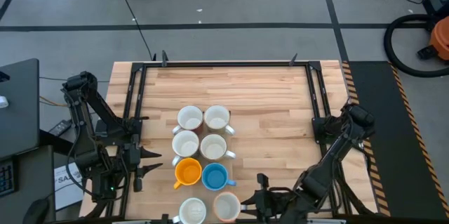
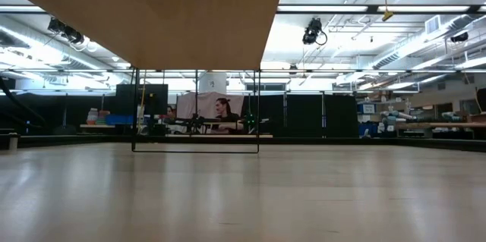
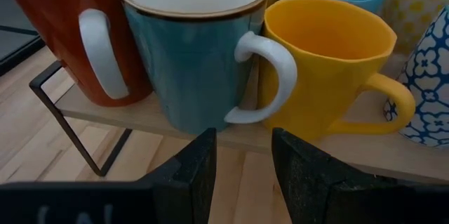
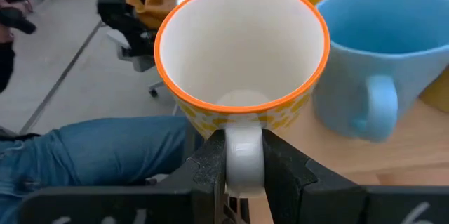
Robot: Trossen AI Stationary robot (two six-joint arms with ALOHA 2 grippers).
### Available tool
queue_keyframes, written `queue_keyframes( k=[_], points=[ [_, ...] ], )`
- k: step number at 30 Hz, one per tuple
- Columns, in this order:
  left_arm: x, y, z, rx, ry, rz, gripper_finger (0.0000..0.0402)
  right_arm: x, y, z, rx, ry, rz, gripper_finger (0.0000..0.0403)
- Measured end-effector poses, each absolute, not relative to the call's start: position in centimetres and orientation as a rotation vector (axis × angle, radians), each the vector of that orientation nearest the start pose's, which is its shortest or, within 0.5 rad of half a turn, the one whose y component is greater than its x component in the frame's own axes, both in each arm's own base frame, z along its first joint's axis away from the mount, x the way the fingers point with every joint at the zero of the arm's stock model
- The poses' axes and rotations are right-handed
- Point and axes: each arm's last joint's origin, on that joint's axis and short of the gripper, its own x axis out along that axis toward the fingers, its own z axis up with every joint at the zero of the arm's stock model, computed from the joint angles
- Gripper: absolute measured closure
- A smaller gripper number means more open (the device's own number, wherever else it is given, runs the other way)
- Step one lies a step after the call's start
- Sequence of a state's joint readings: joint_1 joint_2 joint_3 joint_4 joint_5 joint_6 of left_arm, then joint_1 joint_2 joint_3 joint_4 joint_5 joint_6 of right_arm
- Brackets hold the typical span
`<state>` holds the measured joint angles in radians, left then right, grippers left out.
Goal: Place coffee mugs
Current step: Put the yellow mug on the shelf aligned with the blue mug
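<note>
your right gripper (image 4: pixel 244 155) had its jaws clamped on the white handle of the yellow-patterned, orange-rimmed ceramic mug (image 4: pixel 242 62), upright at the raised shelf's near end beside the bright blue mug (image 4: pixel 389 48); left gripper (image 3: pixel 242 164) waited, jaws apart.

Even, diffuse overhead light fills the high view; the wooden table (image 1: pixel 266 97) is bright, with only soft, short shadows beside the coffee mugs (image 1: pixel 202 155) and no hard glare. In the low view the light comes from ceiling strip lights (image 2: pixel 357 11), which blow out to white — the nearby surface under the lens shows a pale, smeared sheen and is out of focus, while the far room is dim. Both wrist views are evenly lit. In the left wrist view a teal mug (image 3: pixel 193 48) carries gentle highlights on its glaze. In the right wrist view the background is soft — the nearest mug's white handle (image 4: pixel 243 155) looks slightly blurred.
</note>
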<state>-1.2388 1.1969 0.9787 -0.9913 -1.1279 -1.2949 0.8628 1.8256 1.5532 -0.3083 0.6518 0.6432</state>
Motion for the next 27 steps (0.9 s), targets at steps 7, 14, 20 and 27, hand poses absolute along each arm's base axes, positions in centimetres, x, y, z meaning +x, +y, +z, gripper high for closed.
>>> queue_keyframes(
  k=[7,14,20,27],
  points=[
    [9.1,-18.4,28.0,-0.153,0.401,0.188,0.0257,29.1,30.1,29.0,0.227,0.51,0.056,0.0322],
    [9.1,-18.4,28.0,-0.147,0.402,0.187,0.0257,29.8,29.5,29.0,0.22,0.525,0.072,0.0321],
    [9.1,-18.4,28.0,-0.144,0.402,0.186,0.0257,30.3,29.0,29.0,0.228,0.531,0.074,0.032],
    [9.1,-18.4,28.0,-0.144,0.402,0.186,0.0257,30.6,28.7,29.1,0.243,0.541,0.094,0.0306]
  ],
)
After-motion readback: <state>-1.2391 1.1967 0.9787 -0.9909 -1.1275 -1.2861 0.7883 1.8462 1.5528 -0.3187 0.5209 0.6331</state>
